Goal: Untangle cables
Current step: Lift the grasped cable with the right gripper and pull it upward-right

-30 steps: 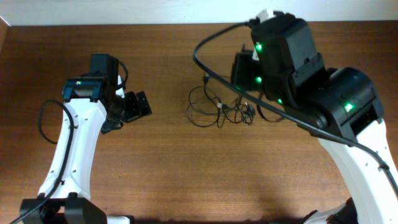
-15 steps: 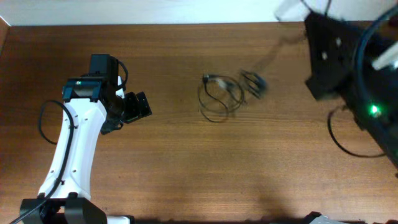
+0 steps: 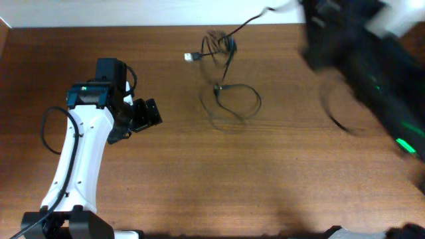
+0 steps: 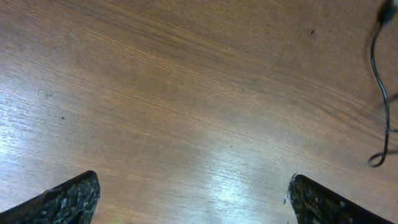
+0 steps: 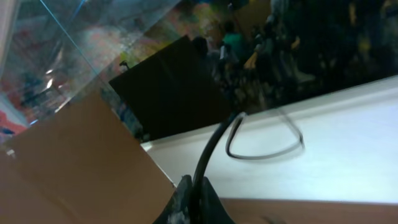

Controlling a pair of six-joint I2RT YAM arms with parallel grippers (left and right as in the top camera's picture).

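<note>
Looking first at the near side, we see the left gripper (image 3: 143,114) hovering over the table (image 3: 199,179), jaws spread wide. Beyond it the cables (image 3: 229,46) lie looped mid-table, one strand running to the far edge, pinched between the right gripper's (image 5: 193,196) pressed-together jaws.

We counted two arms, left (image 3: 78,153) and right (image 3: 362,56), on one table (image 3: 199,186). The cables (image 3: 224,45) formed one tangle with overlapping strands, so we got no firm count. One pale plug (image 3: 192,57) showed.
</note>
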